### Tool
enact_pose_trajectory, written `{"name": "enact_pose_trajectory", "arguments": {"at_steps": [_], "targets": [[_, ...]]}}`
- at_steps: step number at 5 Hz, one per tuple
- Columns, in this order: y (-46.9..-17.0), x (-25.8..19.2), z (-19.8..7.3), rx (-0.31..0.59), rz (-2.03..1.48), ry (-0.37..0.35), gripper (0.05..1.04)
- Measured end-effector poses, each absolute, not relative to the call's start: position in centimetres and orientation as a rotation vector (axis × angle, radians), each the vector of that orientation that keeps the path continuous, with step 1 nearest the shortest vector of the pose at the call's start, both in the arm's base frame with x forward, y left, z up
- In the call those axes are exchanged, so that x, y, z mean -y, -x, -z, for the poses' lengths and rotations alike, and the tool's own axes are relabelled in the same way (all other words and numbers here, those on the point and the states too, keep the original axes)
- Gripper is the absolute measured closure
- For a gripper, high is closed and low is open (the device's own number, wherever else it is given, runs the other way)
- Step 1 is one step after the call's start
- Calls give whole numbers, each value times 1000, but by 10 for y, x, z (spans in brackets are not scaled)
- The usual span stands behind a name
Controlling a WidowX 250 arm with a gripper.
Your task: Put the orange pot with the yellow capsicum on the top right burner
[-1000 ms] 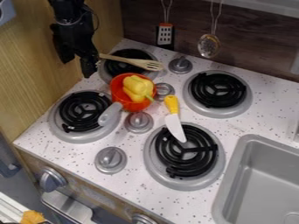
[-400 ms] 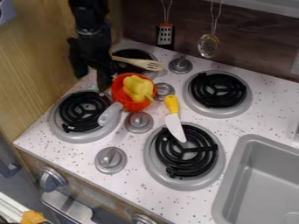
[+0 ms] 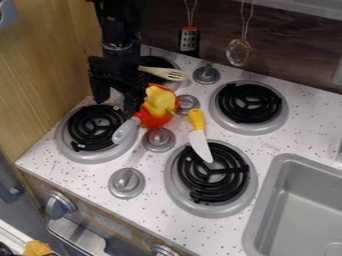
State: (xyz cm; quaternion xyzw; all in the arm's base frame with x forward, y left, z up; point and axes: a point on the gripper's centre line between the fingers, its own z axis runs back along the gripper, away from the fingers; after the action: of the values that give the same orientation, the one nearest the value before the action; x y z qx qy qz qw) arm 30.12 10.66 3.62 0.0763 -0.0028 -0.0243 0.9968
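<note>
Presently, orange pot (image 3: 160,120) with yellow capsicum (image 3: 159,101) seen beside lower left burner (image 3: 93,127).
Pot's left rim is overlapped by one finger of widely parted gripper (image 3: 117,102); gripper is shifted rightward, pot unmoved.

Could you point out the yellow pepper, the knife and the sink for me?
Yellow pepper (image 3: 160,101), camera view, its upper side.
Knife (image 3: 200,143), camera view, the blade.
Sink (image 3: 284,161), camera view, its rim.

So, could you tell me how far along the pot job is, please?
Already in place: the yellow capsicum is inside the orange pot. In hand: the gripper is beside the pot, fingers apart. Left, it seems: grasping, lifting and setting the pot on the top right burner.
</note>
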Motion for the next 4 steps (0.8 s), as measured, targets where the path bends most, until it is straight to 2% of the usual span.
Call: {"name": "enact_pose_trajectory", "arguments": {"at_steps": [4], "targets": [[-283, -92, -9, -2, -56, -58, 83]]}}
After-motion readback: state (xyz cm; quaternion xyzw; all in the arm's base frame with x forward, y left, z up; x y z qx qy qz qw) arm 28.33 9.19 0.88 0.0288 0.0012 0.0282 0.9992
